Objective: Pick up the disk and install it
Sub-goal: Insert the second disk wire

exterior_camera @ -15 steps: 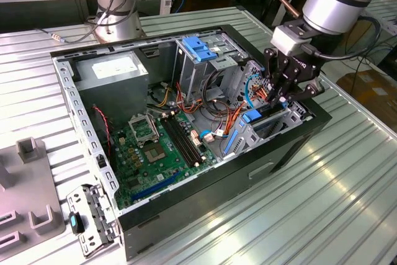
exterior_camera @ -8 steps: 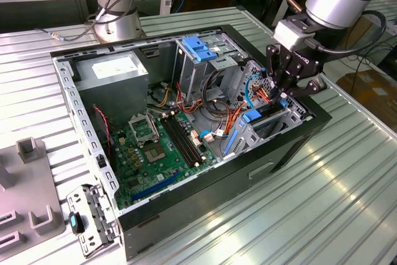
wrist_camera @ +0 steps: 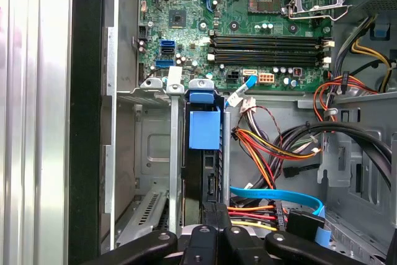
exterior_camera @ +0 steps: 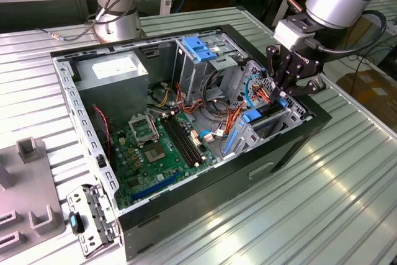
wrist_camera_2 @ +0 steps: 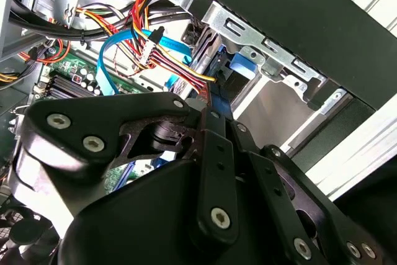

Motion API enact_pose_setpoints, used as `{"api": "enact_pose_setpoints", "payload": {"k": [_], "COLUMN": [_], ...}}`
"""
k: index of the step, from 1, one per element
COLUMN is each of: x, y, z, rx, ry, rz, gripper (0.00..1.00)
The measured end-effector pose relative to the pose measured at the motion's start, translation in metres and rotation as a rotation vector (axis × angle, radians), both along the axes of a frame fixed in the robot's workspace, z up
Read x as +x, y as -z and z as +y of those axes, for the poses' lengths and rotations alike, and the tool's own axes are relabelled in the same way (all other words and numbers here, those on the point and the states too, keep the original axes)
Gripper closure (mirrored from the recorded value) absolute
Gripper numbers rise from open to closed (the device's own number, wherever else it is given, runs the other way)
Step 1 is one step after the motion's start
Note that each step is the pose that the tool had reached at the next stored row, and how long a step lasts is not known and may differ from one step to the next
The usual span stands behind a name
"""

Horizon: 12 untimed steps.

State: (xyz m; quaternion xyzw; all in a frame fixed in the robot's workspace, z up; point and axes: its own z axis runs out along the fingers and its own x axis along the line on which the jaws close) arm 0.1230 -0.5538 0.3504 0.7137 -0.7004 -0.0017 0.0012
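The disk (wrist_camera: 205, 153) stands on edge in a slot of the metal drive bay (wrist_camera: 155, 172) at the case's side on the exterior view's right. Its bright blue tab points toward the motherboard, and its dark body runs back to my gripper. In the exterior view the disk (exterior_camera: 255, 116) sits low in the bay with my gripper (exterior_camera: 282, 98) right above its far end. My gripper (wrist_camera: 214, 215) is shut above the disk's end. In the second wrist view the black fingers (wrist_camera_2: 205, 128) meet over a blue rail (wrist_camera_2: 218, 94).
The open computer case (exterior_camera: 298, 147) lies on a ribbed metal table. Inside are the motherboard (exterior_camera: 149, 153), a power supply (exterior_camera: 115, 69), a tall cage with a light-blue block (exterior_camera: 200, 48) and loose cables (wrist_camera: 273, 147). A second arm's base (exterior_camera: 118, 10) stands behind. Grey fixtures (exterior_camera: 28, 184) sit at the exterior view's left.
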Motion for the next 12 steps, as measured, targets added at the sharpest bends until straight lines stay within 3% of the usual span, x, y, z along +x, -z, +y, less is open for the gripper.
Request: {"api": "enact_pose_setpoints", "payload": {"k": [12], "x": [-0.0004], "y": [-0.0005], "z": [0.0000], "rx": [0.0004], "ry": [0.000], "rz": [0.0004], "gripper": [0.89]}}
